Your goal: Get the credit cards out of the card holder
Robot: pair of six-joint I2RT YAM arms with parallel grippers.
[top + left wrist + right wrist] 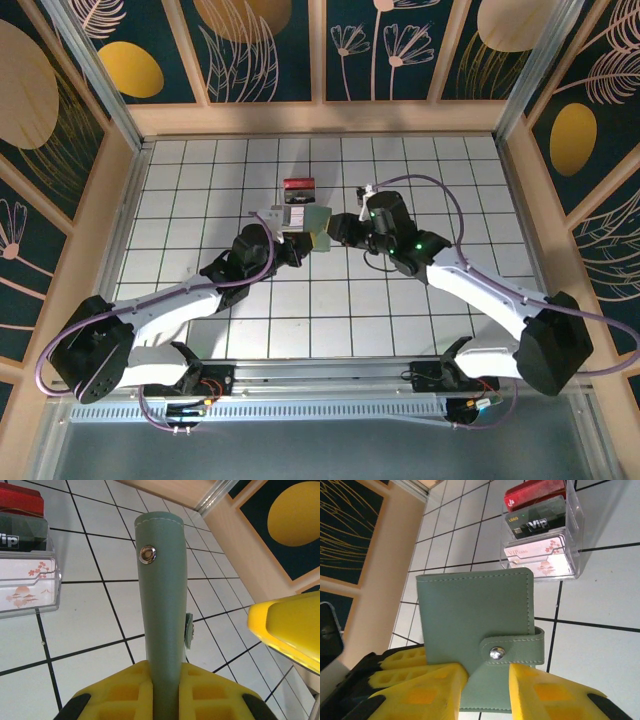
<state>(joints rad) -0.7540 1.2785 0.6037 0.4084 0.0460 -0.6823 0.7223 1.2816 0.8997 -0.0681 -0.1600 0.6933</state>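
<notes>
White-tiled tabletop [200, 180] bears a clear plastic stand [540, 562] with a black "VIP" card [535, 524] just behind the sage-green snap-strap card holder [470, 615], which the left gripper [165, 680] pinches while the right gripper [487, 680] stands spread.

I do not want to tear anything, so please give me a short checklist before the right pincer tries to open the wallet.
1. Left pincer clamps the wallet by its edge: ok.
2. Right pincer lined up on the strap, jaws apart on either side of the snap: ok.
3. Strap unfastened: not ok; it lies flat on the cover and looks snapped shut.
4. Clear box stands apart from the wallet: ok.
5. What the wallet holds inside: cannot tell.
</notes>
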